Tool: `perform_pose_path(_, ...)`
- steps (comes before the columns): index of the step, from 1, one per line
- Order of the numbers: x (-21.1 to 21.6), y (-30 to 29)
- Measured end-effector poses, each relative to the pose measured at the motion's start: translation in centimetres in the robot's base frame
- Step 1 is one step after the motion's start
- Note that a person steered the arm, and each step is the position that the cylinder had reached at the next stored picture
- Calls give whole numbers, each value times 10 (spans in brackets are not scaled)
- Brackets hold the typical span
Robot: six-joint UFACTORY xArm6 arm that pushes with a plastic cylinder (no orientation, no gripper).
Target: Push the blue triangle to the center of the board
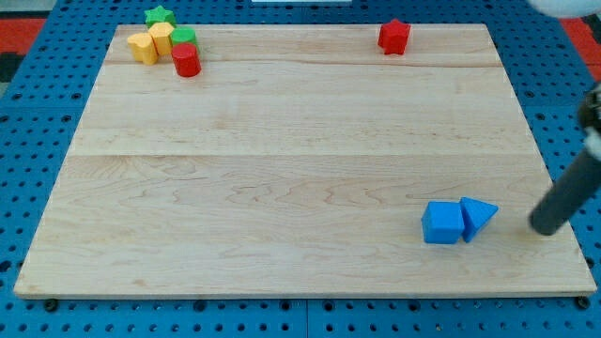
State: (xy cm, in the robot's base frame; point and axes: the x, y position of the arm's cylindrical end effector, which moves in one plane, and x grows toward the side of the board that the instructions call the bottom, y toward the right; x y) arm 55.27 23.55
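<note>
Count, blue: two of them, a blue triangle (478,217) and a blue cube (442,223), both at the view's lower right of the board (282,169).
Count, red: two, a red star (394,37) alone near the view's top edge, right of middle, and a red cylinder (187,60) in the far corner cluster.
Count, yellow: two yellow blocks, one yellow block (142,47) on the cluster's left, a second yellow block (161,37) just beside it; their exact shapes are hard to make out.
Count, green: two, a green star (160,16) at the very top edge and a green cylinder (183,38) tucked against the red cylinder.
Triangle heading: its sharp corner points to the view's right, toward the rod, and its long axis runs roughly left to right across the view.
Triangle look: bright blue wedge, lighter top face, darker side face toward the cube.
Triangle position: touching the blue cube on its left side, well away from the board's middle.
Tool: my tip (543,226) sits just to the view's right of the triangle, apart from it, the dark rod slanting up to the right. It is a plain rod, holding nothing.
</note>
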Motion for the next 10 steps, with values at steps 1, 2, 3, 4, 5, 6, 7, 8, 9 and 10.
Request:
perform_pose_path(1, -12, -65)
perform_pose_path(2, -12, -84)
perform_pose_path(3, -12, -89)
perform_pose_path(4, -15, -95)
perform_pose_path(5, -19, -95)
perform_pose_path(6, -22, -95)
perform_pose_path(7, -23, -95)
perform_pose_path(8, -24, -95)
perform_pose_path(9, -25, -95)
perform_pose_path(10, -25, -104)
